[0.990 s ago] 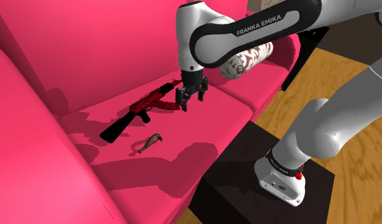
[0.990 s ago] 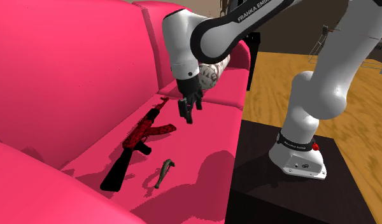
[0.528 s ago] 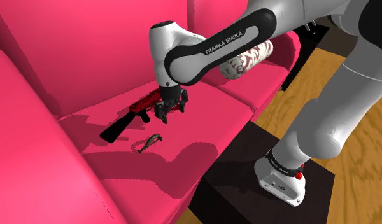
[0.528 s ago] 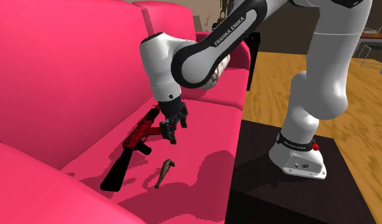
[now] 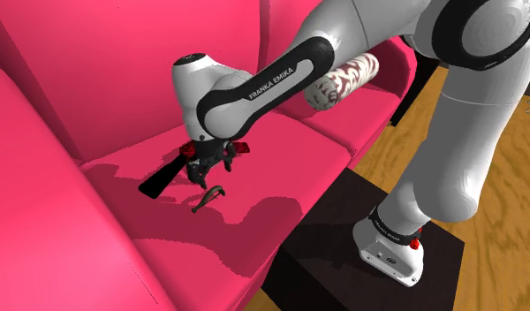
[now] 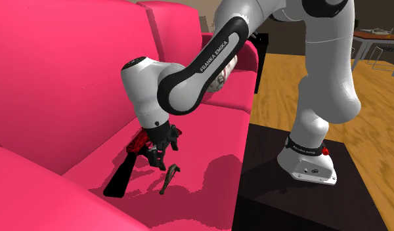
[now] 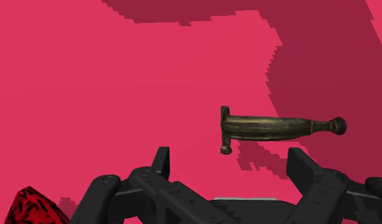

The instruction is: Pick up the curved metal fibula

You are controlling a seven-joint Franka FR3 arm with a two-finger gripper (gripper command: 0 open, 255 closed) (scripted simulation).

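The fibula (image 5: 208, 196) is a small, curved, dull bronze-coloured pin lying on the pink sofa seat (image 5: 263, 177). In the second exterior view the fibula (image 6: 169, 177) lies just right of the toy rifle's black stock. My gripper (image 5: 206, 179) hangs low over the seat, just above and behind the pin, with its fingers apart. From the wrist, the fibula (image 7: 272, 127) lies crosswise just ahead of the open gripper (image 7: 231, 167), closer to one fingertip (image 7: 301, 164). Nothing is between the fingers.
A red and black toy rifle (image 6: 121, 174) lies on the seat beside the pin, its red body (image 7: 29, 205) close to my hand. A patterned cylinder cushion (image 5: 344, 81) rests further back. The dark stand (image 5: 334, 247) borders the sofa's front edge, with wooden floor (image 6: 287, 85) beyond.
The arm has swung down and toward the shoulder view's left, from beside the rifle's muzzle end to just over the fibula. The fingers stayed apart. The pin and rifle have not moved.
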